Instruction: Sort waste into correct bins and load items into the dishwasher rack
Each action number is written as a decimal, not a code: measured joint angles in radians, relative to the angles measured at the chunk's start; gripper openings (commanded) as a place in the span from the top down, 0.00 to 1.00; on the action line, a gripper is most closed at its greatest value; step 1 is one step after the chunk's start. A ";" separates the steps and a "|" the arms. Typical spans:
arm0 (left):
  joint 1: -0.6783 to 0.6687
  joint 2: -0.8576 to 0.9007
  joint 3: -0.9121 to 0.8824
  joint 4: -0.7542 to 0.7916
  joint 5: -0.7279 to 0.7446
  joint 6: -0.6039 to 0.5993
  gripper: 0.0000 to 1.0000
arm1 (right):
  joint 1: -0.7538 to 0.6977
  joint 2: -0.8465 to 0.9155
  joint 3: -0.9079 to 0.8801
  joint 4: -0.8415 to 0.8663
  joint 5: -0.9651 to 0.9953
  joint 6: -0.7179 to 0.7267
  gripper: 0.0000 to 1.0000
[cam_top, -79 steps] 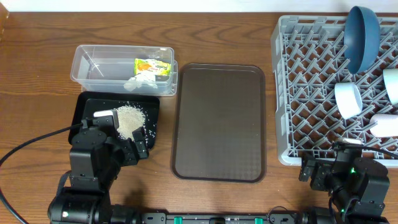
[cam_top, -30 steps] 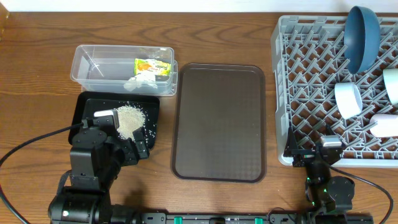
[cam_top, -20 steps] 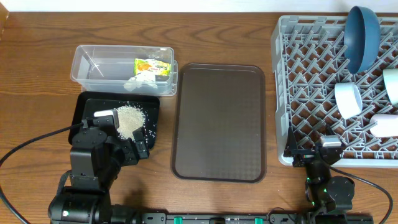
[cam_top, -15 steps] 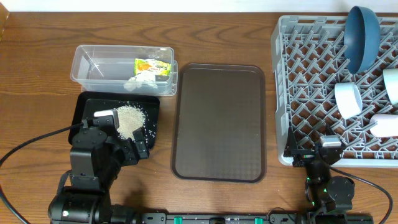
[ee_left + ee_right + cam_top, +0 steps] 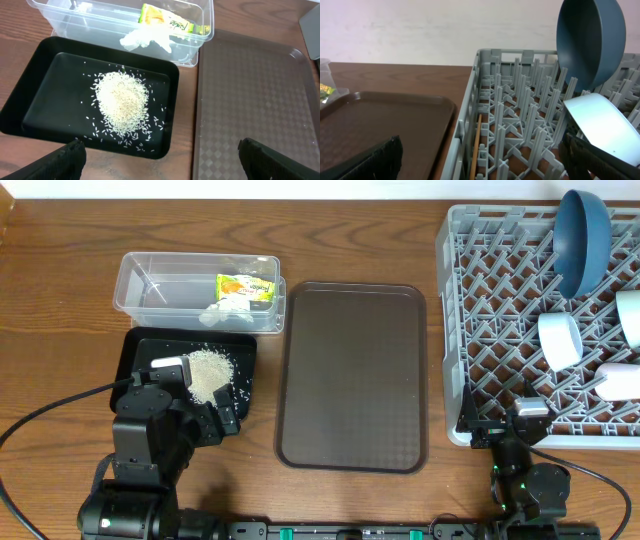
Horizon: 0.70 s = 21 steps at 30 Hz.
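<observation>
The grey rack (image 5: 500,310) holds the dark blue bowl (image 5: 582,238) upright, two mint-white bowls (image 5: 560,340) and a pale cup (image 5: 620,382). A thin yellowish stick (image 5: 476,145) lies along the rack's left wall. The clear tub (image 5: 150,285) holds the yellow-green wrapper (image 5: 247,286) and white tissue (image 5: 228,308). Rice grains (image 5: 208,370) lie in the black tray (image 5: 145,350). My left gripper (image 5: 162,167) is open and empty over the black tray's near edge. My right gripper (image 5: 480,170) is open and empty at the rack's front left corner.
The large brown serving tray (image 5: 352,375) lies between the black tray and the rack, with nothing on it. The rack's left wall (image 5: 465,125) stands right in front of my right gripper. A cable runs off the left gripper's wrist camera.
Since the earliest frame my right arm has shifted left and turned towards the rack's front left corner. It has held still for the last second. The left arm has not moved.
</observation>
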 measured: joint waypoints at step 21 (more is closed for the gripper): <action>0.000 -0.211 -0.226 0.176 0.000 0.000 0.00 | 0.000 0.000 0.000 0.000 0.000 0.000 0.01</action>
